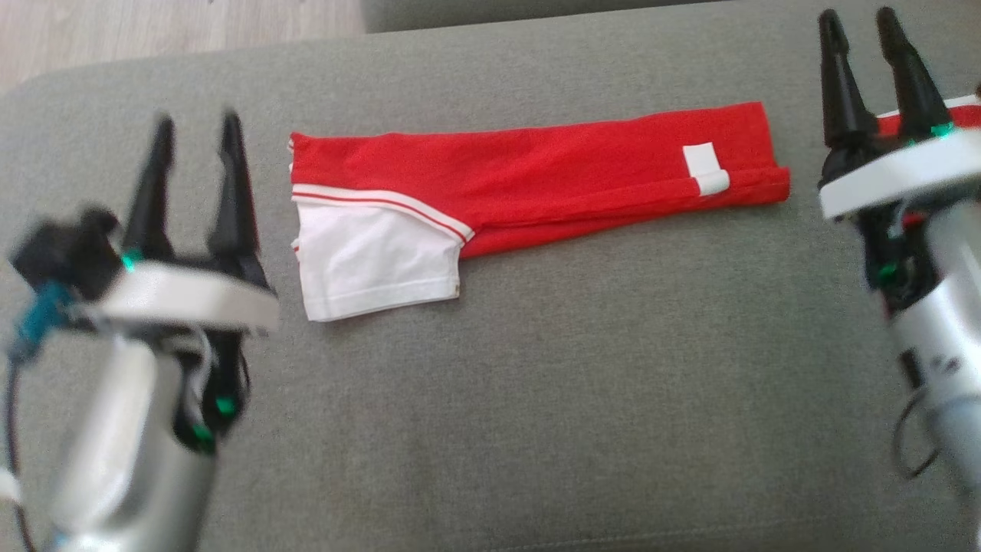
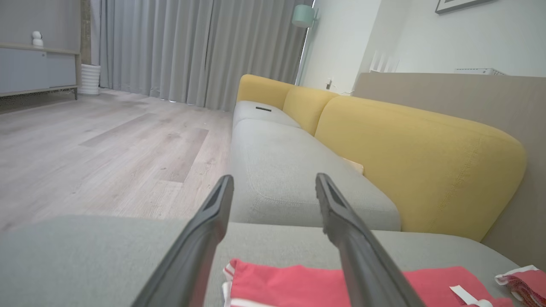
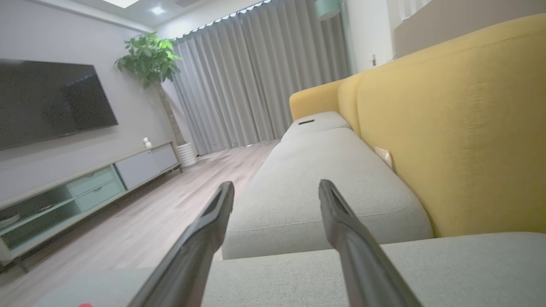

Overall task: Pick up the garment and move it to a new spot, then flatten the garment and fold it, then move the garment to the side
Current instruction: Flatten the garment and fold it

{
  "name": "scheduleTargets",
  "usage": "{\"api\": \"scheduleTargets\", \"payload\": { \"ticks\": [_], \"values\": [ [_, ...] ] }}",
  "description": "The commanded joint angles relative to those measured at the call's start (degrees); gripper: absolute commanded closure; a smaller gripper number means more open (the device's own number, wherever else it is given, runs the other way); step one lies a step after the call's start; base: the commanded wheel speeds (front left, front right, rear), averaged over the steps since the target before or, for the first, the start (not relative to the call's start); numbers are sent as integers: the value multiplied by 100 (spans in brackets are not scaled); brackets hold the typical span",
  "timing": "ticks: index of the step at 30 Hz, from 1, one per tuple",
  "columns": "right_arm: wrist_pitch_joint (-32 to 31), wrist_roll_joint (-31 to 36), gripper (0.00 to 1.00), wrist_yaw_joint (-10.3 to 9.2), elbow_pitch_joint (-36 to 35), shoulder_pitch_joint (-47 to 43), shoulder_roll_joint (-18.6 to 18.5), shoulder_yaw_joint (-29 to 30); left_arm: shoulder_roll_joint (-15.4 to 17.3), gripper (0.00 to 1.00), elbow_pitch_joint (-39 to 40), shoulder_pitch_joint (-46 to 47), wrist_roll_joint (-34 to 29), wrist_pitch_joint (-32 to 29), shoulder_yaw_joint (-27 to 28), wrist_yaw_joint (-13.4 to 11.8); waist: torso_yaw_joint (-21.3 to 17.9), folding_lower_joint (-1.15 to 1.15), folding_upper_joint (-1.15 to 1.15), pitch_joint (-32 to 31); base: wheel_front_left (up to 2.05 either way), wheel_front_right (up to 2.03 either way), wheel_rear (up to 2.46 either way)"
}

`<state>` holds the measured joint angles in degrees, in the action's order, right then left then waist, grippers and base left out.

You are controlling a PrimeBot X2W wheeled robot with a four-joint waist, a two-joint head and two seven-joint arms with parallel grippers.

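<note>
1. The garment (image 1: 536, 176) lies on the grey sofa (image 1: 536, 399) seat, nearer its far edge than its near edge, as a long red strip running left to right.
2. Its left end carries a white panel with red and white stripes, turned toward the near edge. A small white label (image 1: 705, 170) sits close to its right end.
3. The left tool (image 1: 197, 123) hangs over the left part of the seat, just left of the garment and apart from it. Its two fingers stand spread with nothing between them.
4. In the left wrist view the left tool (image 2: 274, 179) points along the seat, and the garment (image 2: 290, 281) shows below its fingers.
5. The right tool (image 1: 857, 17) is at the far right corner of the seat, past the garment's right end. Its fingers are also apart and empty.
6. A second red and white cloth (image 1: 966, 113) lies at the seat's right edge behind the right tool. Whether they touch cannot be told.
7. In the right wrist view the right tool (image 3: 276, 184) points along the seat beside the yellow backrest (image 3: 460, 128).
</note>
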<state>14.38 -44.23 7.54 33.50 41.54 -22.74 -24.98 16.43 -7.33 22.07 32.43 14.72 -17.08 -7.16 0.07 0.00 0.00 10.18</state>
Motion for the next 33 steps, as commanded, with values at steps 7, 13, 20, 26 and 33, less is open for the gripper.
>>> {"api": "scheduleTargets", "payload": {
  "ticks": [7, 13, 20, 26, 33],
  "values": [
    [61, 2123, 0, -5, -1076, -1515, 1381, 1735, -750, 0, 239, -776, -1077, 27, 995, 657, -104, 0, 0, -83, 0, 0, 0],
    [61, 2863, 0, -5, -1427, -2033, 1856, 2097, -1196, 0, 253, -1035, -1563, 28, 1542, 1100, -87, 0, 0, -22, 0, 0, 0],
    [34, 3150, 0, -5, -1032, -1744, 1888, 2344, -1325, 0, 168, -819, -1828, 28, 1598, 1357, 59, 0, 0, 261, 0, 0, 0],
    [-282, 3375, 0, -5, -88, -1149, 1818, 2976, -1351, 0, 69, -636, -1827, 28, 1505, 1425, 279, 0, 0, 526, 0, 0, 0],
    [-490, 4083, 0, -5, 1259, -392, 1780, 4067, -1354, 0, 1, -591, -1685, 28, 1369, 1447, 487, 0, 0, 735, 0, 0, 0]
  ]
}}
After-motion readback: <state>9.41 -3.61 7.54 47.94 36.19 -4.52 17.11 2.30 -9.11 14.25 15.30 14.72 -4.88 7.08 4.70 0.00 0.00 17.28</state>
